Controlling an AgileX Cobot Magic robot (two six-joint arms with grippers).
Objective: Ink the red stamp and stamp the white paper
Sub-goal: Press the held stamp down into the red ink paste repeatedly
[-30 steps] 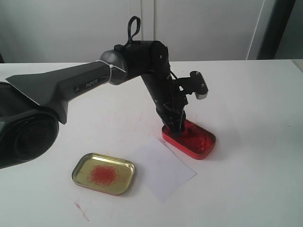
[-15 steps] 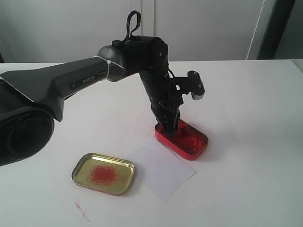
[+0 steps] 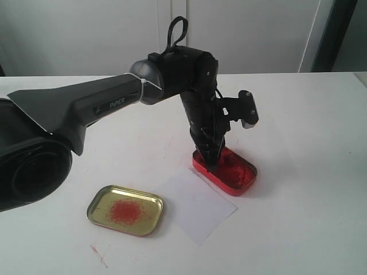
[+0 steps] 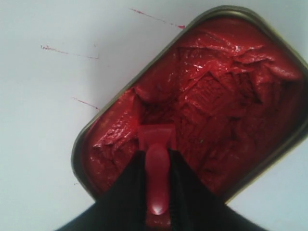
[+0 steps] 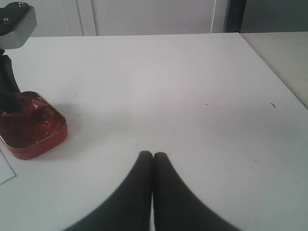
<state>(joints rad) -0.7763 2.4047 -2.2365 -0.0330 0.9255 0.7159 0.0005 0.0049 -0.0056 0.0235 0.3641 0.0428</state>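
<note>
Paste in the tin (image 3: 245, 182) takes the base of the stamp (image 4: 156, 139), clamped at its handle by the left gripper (image 4: 157, 168). The paper (image 3: 200, 209) lies flat just beside the tin, on its lid (image 3: 146, 201) side. The right gripper (image 5: 153, 161), closed and empty, is well apart from the tin.

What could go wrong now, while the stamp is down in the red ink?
The red stamp, held by the left gripper, sits pressed into thick, lumpy paste in the ink tin: it may pick up clumps and smear the white paper. The tin looks unfixed; sticky paste could lift or drag it.
</note>
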